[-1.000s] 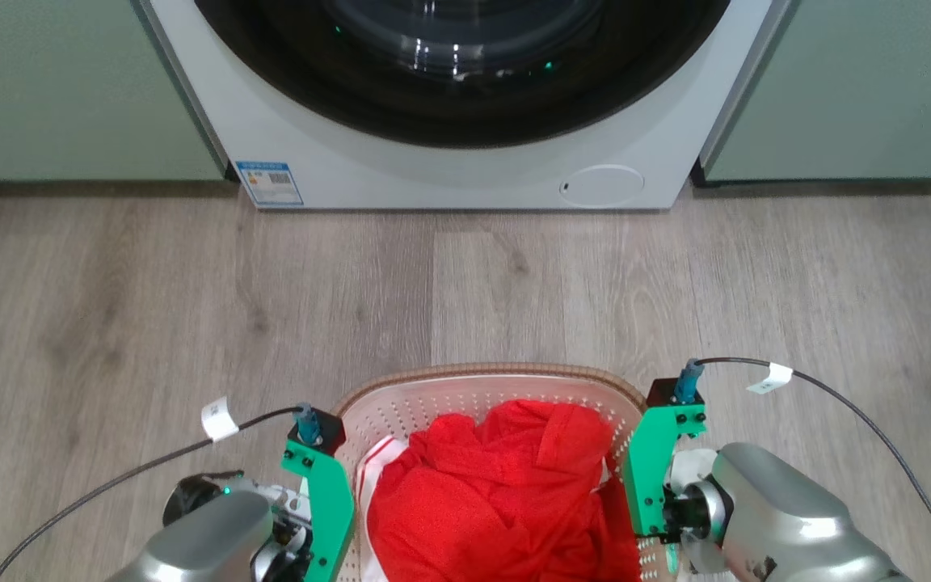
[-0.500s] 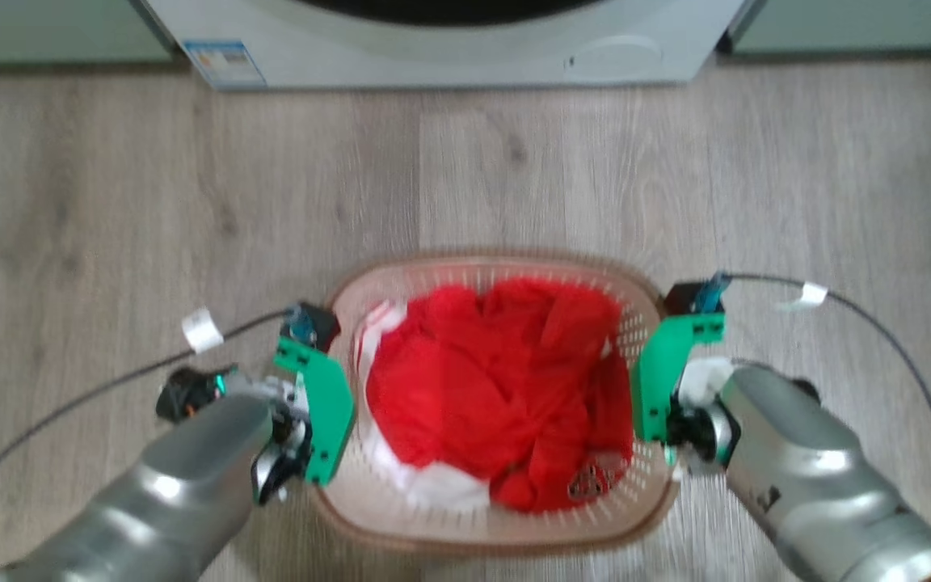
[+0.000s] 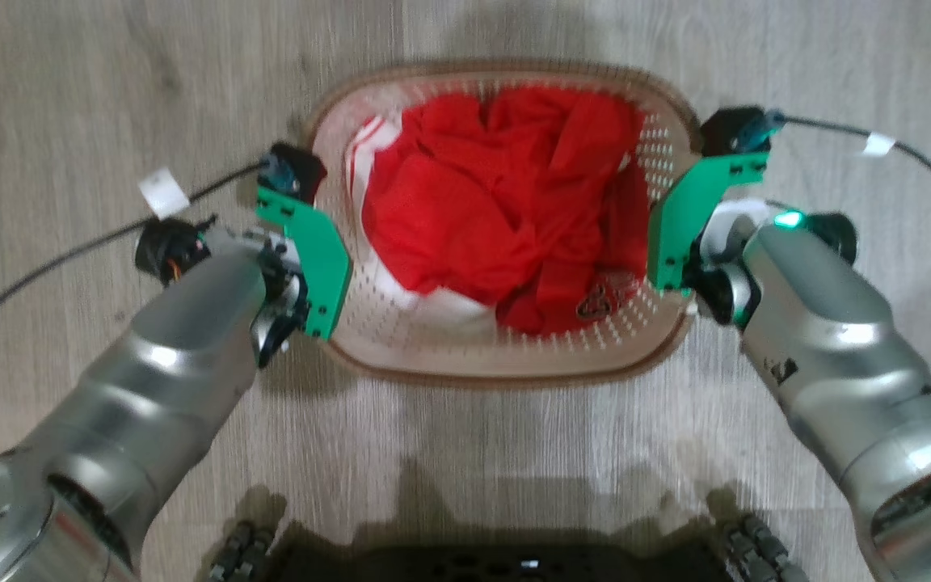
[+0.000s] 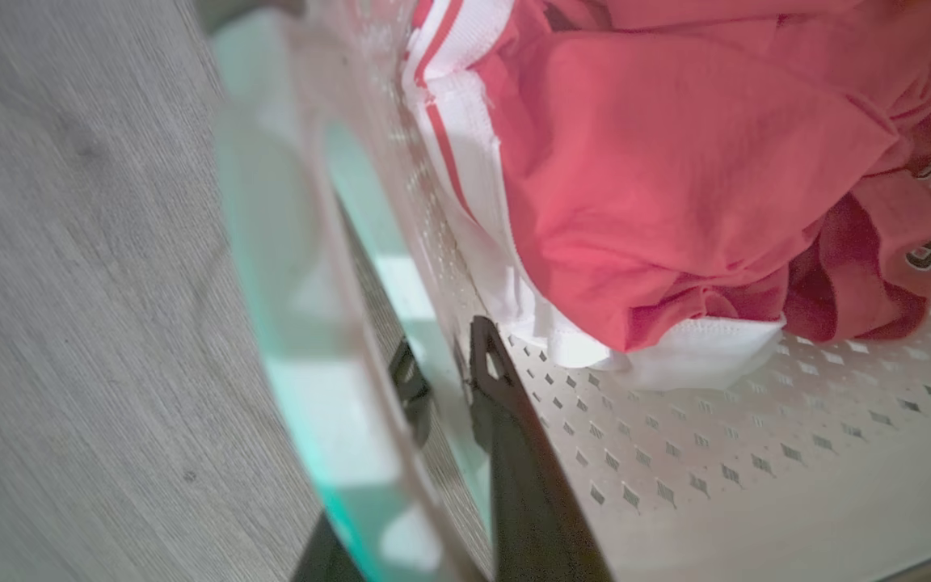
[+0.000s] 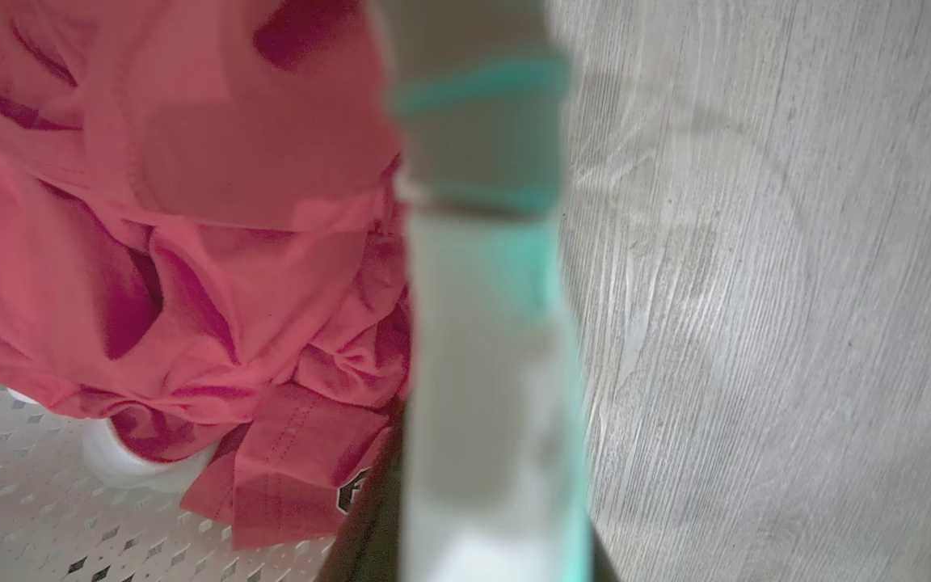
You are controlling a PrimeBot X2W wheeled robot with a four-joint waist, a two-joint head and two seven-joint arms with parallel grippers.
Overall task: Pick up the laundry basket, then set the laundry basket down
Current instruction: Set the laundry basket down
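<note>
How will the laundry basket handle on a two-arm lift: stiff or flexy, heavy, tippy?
Probably light: a thin perforated plastic laundry basket holding a small pile of red clothes. The wall likely flexes a little where the left gripper pinches it. The load is soft and sits low, so tipping seems unlikely.

The laundry basket (image 3: 449, 356) is centred ahead of the robot's base (image 3: 514, 566), above the floor (image 3: 69, 97). A heap of clothes (image 3: 498, 202) lies in it. The left hand (image 3: 312, 259) straddles its left wall, 1 finger inside and 1 outside. The right hand (image 3: 680, 234) is at its right wall.
</note>
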